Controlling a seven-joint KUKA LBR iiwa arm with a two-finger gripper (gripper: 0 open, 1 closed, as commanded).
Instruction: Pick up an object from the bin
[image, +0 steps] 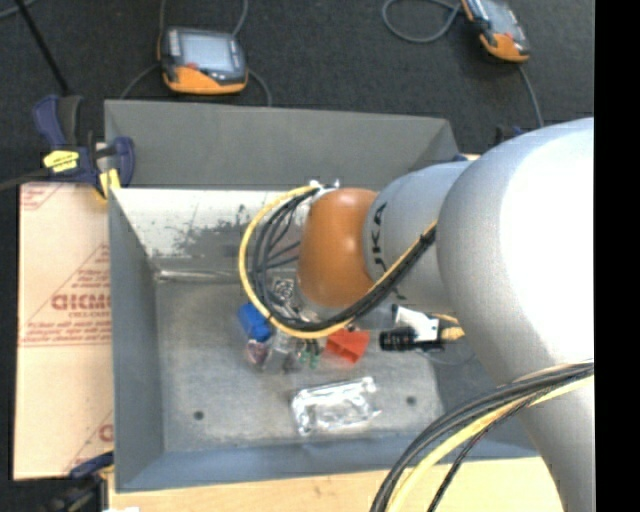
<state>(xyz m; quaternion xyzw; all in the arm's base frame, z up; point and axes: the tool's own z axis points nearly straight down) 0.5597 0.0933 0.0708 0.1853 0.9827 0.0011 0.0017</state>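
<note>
The gripper (288, 350) sits low at mid-frame between a blue block (253, 322) and a red piece (348, 345); its grip cannot be told

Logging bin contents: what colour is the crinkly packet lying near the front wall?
Shiny silvery-clear; the packet shows best in the camera view.

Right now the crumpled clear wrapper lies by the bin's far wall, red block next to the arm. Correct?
No: the crumpled clear wrapper lies by the bin's near wall, at the camera view's bottom. The red block is next to the arm.
</note>
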